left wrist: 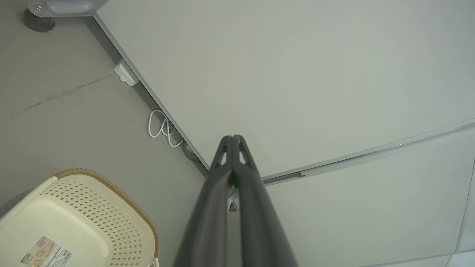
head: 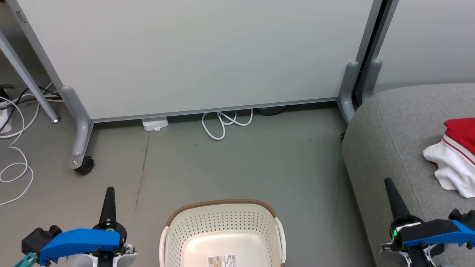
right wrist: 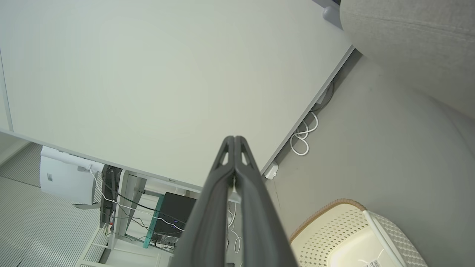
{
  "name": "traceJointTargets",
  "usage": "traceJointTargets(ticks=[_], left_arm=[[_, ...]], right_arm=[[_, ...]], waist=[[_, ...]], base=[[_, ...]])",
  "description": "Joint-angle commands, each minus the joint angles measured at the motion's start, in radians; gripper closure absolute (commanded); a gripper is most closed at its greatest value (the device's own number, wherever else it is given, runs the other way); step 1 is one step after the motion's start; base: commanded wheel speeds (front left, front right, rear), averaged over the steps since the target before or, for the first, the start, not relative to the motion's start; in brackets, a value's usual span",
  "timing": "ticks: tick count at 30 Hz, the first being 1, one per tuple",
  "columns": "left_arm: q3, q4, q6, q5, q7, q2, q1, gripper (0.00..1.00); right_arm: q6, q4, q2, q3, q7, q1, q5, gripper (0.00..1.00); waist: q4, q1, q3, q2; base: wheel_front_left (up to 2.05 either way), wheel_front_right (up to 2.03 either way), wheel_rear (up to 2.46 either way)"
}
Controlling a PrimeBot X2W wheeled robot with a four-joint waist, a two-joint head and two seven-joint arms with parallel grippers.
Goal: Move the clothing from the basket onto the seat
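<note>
As basket (head: 222,222) sits empty and clothing (head: 454,155) lies on seat (head: 389,129), left gripper (head: 110,190) and right gripper (head: 387,181) hang with fingers (left wrist: 219,207) pressed together, holding nothing. Risk: a right-arm swing could snag clothing, dragging it off.

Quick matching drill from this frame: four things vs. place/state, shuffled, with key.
Things:
1. basket
2. clothing
3. left gripper
4. cable

Place or state:
A. lying on the sofa
B. shut, holding nothing
C. on the floor, visible bottom bare but for a sticker
D. looped at the foot of the panel

Pairs: 1-C, 2-A, 3-B, 4-D
</note>
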Motion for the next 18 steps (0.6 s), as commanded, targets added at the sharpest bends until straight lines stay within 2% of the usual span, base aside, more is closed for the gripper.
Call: traceJointTargets(ticks=[1,18], left_arm=[[0.008,-0.015,0.004,-0.025,0.009,0.002,-0.025,1.00],[0.029,-0.041,0.006,-0.167,0.050,-0.002,-0.033,1.00]], right_arm=[[0.000,-0.013,-0.001,-0.004,0.006,-0.024,0.028,1.00],[0.000,-0.014,0.000,-0.013,0.031,-0.030,0.183,1.00]], waist=[[0.000,-0.0001,0.000,0.0000],[-0.006,-0.0001,0.000,0.0000]], base=[[0.00,0.00,0.00],[0.00,0.00,0.00]])
